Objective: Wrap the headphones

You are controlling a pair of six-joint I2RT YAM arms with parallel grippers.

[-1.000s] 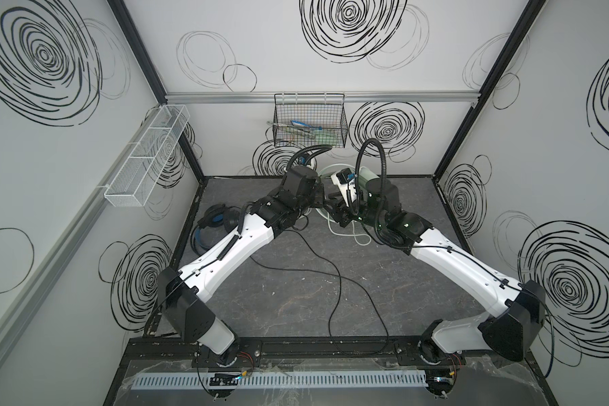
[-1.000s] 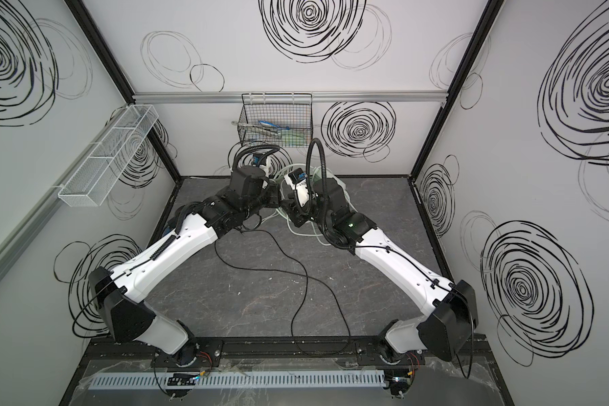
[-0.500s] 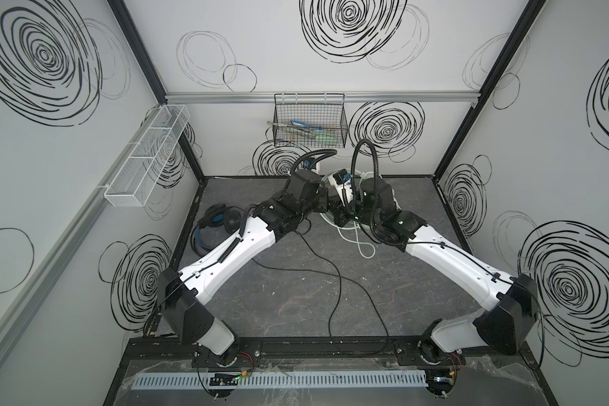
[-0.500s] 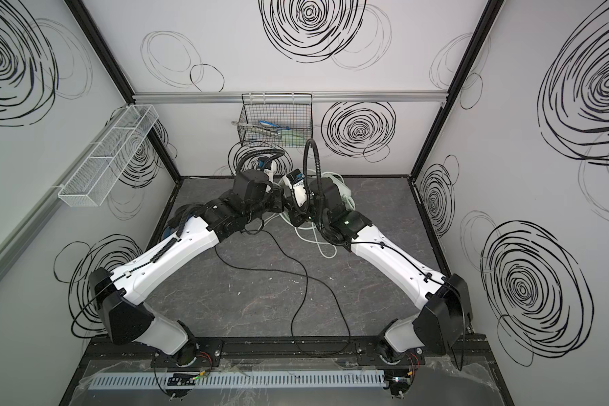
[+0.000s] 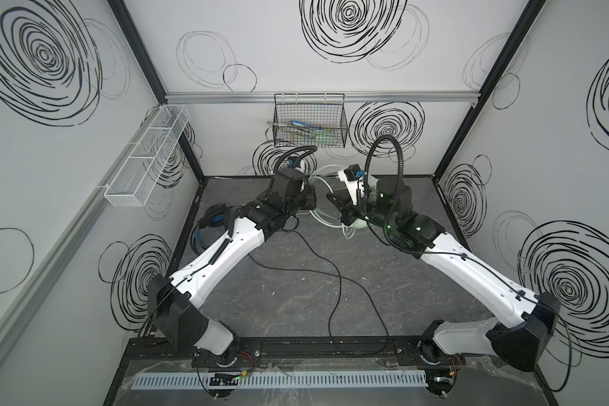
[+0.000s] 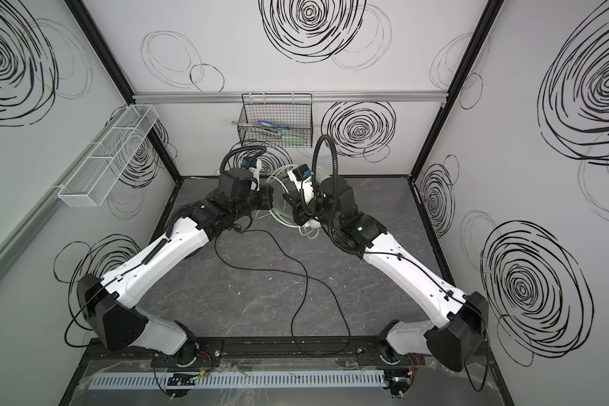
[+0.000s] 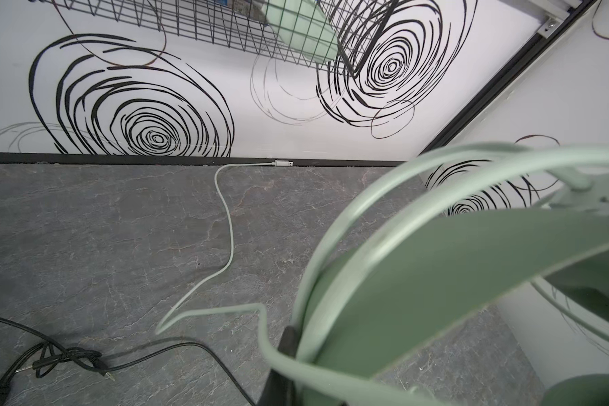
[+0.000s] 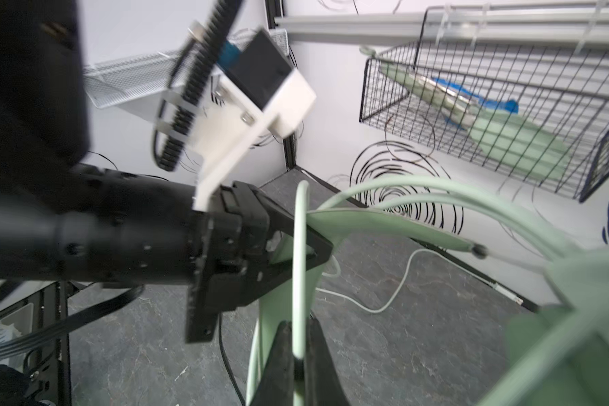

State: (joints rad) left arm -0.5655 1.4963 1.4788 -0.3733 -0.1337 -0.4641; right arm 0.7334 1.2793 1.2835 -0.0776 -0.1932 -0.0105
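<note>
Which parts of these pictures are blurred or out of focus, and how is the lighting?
Right wrist view: the left gripper is smeared, and the mint-green headset near the lens is soft. Left wrist view: its headband is out of focus, the floor sharp. Both top views: sharp and evenly lit, no glare.

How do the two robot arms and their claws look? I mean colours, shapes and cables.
The left arm and right arm have white shells with black joints and bases. A black ribbed hose loops above each wrist. The left claw and right claw have black, wedge-shaped fingers.
</note>
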